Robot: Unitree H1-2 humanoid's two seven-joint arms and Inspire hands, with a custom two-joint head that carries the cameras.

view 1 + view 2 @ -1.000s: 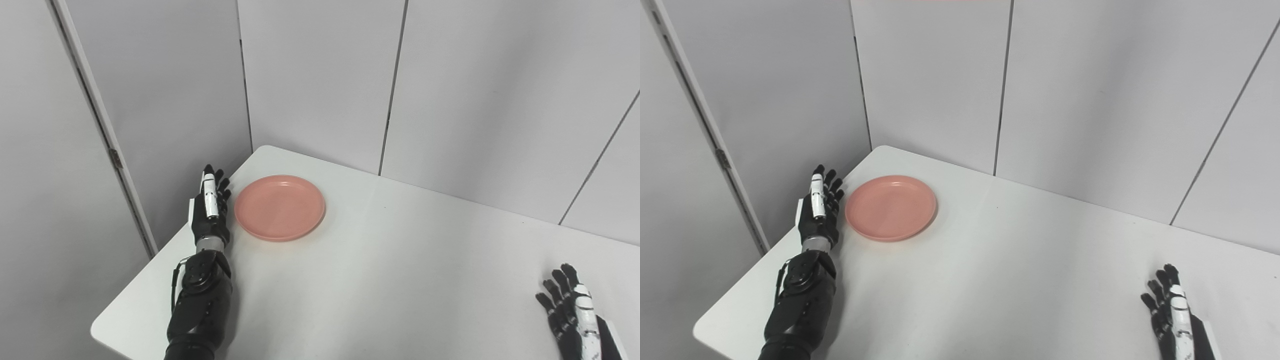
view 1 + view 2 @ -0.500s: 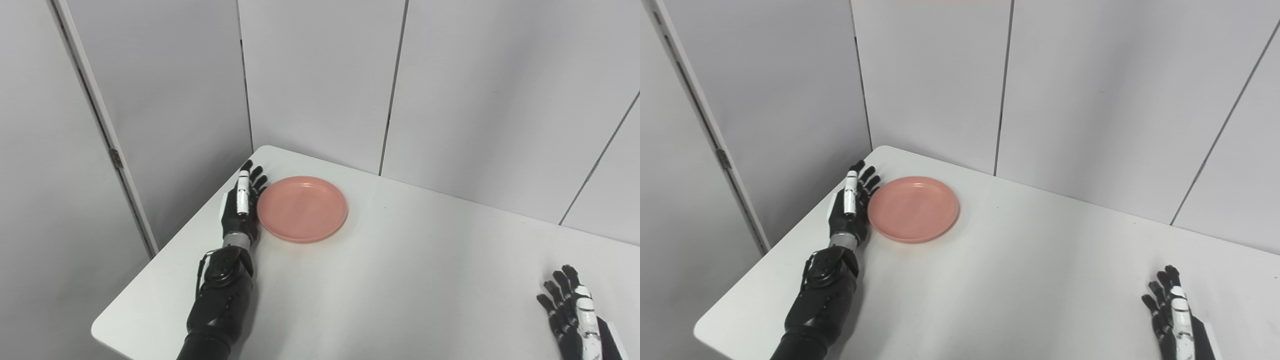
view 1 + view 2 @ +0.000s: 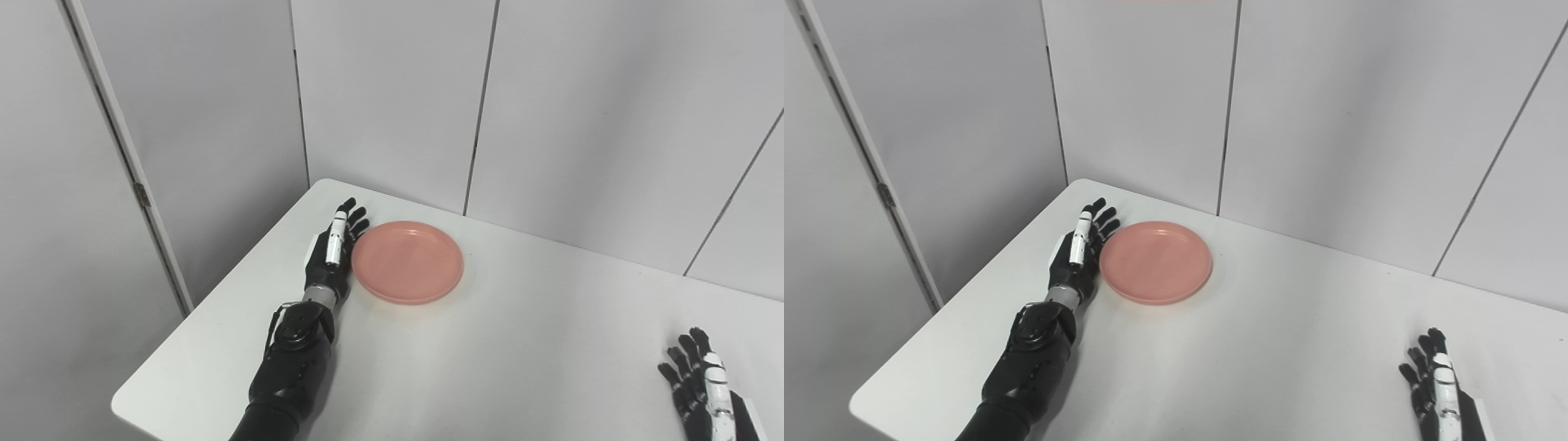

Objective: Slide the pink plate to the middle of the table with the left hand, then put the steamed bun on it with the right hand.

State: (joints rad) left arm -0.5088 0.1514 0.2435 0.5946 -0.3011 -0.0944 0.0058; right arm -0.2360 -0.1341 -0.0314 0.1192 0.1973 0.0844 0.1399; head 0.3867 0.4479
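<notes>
Low at the near right edge, the right hand (image 3: 704, 386) rests on the white table (image 3: 490, 355), fingers extended and slightly spread, holding nothing. Farther off, the left hand (image 3: 329, 257) stands on edge, fingers straight and slightly spread, palm against the pink plate (image 3: 407, 262) at the far left.

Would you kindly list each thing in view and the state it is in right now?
Pink plate: flat on the table, empty, left of the table's middle.
Left hand: open, fingers straight, set edge-on against the plate's left rim.
Right hand: open, holding nothing, low over the table's near right part.
Table: white, bearing only the plate; no steamed bun is in view.
</notes>
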